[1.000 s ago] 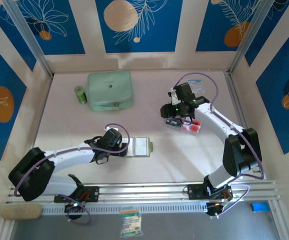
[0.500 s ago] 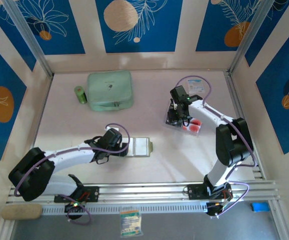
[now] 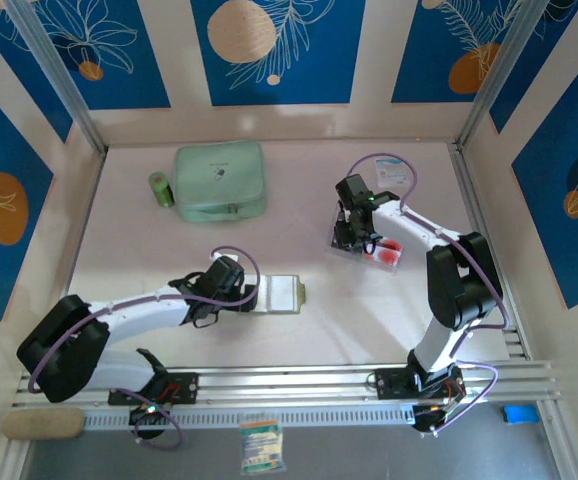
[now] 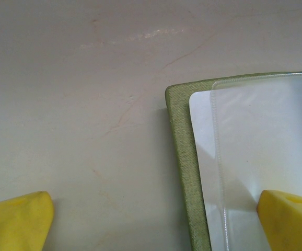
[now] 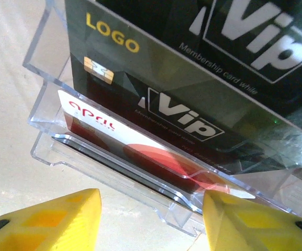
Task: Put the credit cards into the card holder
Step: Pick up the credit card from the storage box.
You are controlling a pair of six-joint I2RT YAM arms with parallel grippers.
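At the upper left of the counter (image 3: 139, 250) a small green cylinder (image 3: 160, 189) stands just beside a mint-green zip case (image 3: 220, 181), which is zipped shut, so its contents are hidden. Lower and nearer the middle, the card holder (image 3: 281, 294) lies open and flat. The left wrist view shows its olive edge around a pale inside with a clear sleeve (image 4: 266, 136) that has no card in it. The left fingers (image 4: 18, 219) are spread wide, one over bare counter and the other over the sleeve, holding nothing. At the centre right, a clear stand (image 3: 381, 252) holds the credit cards (image 5: 182, 99) in tiers: black "Vip" cards behind, and a pale card with red blobs (image 5: 114, 136) in front. The right fingers (image 5: 51, 219) are apart just before the stand's lower lip and grip nothing. A white-and-blue packet (image 3: 394, 172) lies further back.
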